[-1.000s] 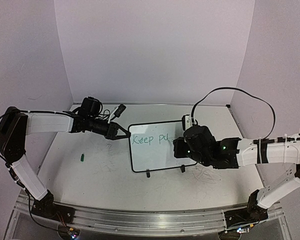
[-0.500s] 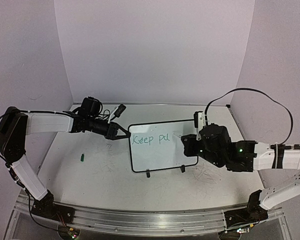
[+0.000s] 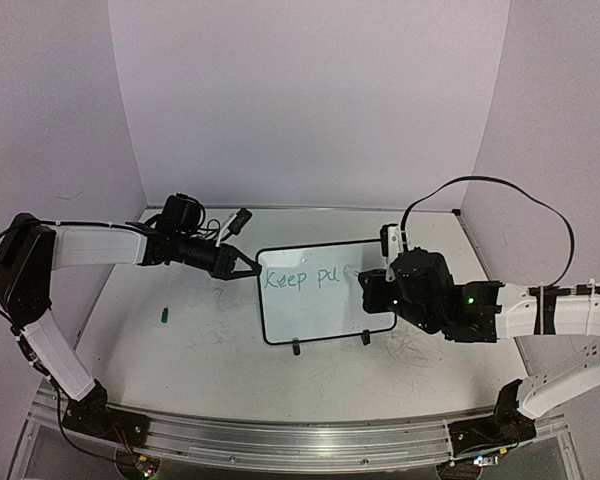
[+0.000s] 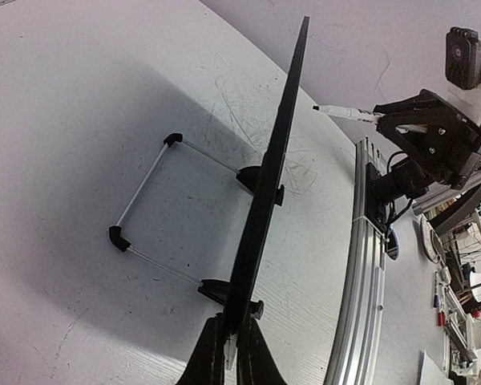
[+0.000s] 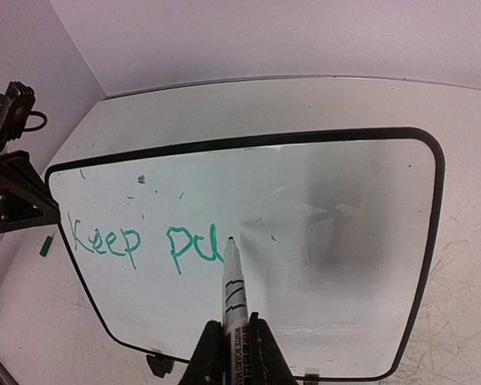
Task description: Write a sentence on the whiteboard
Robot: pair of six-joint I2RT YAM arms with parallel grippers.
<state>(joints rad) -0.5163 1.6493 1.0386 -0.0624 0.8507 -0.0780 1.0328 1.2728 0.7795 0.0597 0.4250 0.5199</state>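
Note:
The whiteboard [image 3: 310,318] stands upright mid-table on two black feet. Its green sentence [image 3: 298,279] reads "Keep pu" in one line, also clear in the right wrist view as the sentence [image 5: 140,243]. My left gripper [image 3: 248,268] is shut on the board's left rim; the left wrist view shows the whiteboard [image 4: 276,160] edge-on between the gripper [image 4: 231,325] jaws. My right gripper [image 3: 372,290] is shut on a white marker [image 5: 232,281]. The marker's tip sits a little off the whiteboard [image 5: 337,241] surface just right of the "u".
A small green cap [image 3: 165,315] lies on the table left of the board. Faint grey scribbles [image 3: 220,322] mark the tabletop. The board's wire stand [image 4: 144,200] reaches out behind it. An aluminium rail [image 3: 280,440] runs along the near edge; walls close the back and sides.
The right arm drew back to the right from the board, then came slightly left again with the marker. The left arm and the board have not moved.

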